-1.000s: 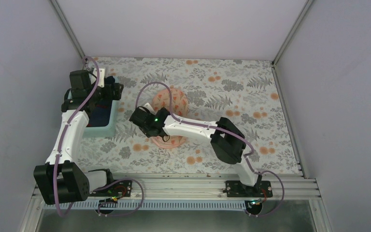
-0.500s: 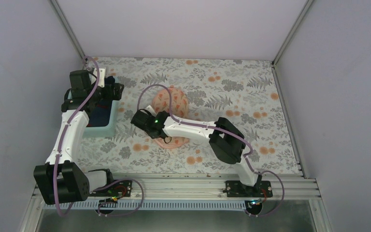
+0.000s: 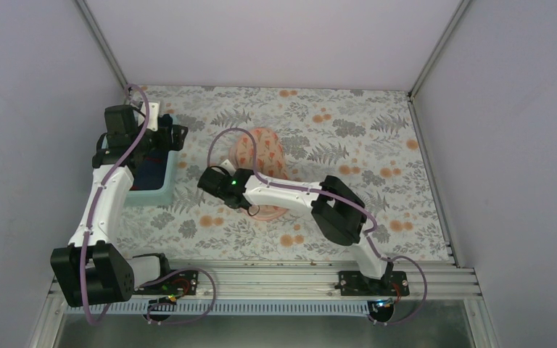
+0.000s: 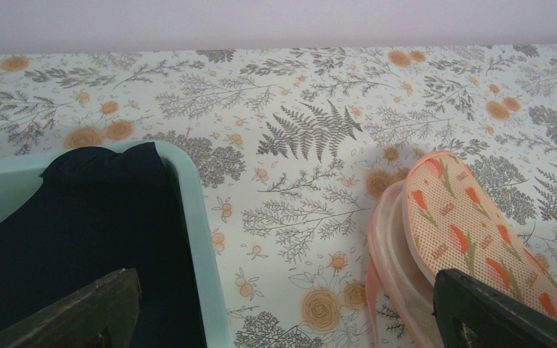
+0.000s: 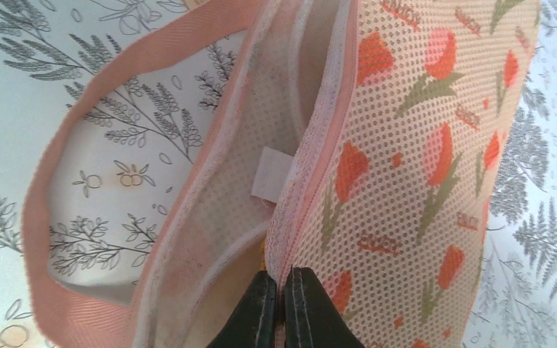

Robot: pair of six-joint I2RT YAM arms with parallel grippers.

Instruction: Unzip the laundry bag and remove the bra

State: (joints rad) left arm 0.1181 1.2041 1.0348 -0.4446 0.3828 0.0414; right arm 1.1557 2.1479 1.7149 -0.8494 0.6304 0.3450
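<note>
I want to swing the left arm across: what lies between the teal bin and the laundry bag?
Only bare floral tabletop separates the teal bin from the laundry bag; the left wrist view shows it plainly.

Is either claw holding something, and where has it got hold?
The right gripper pinches the laundry bag by the seamed edge of its flowered upper layer, beside the opening. The left gripper is open and holds nothing.
</note>
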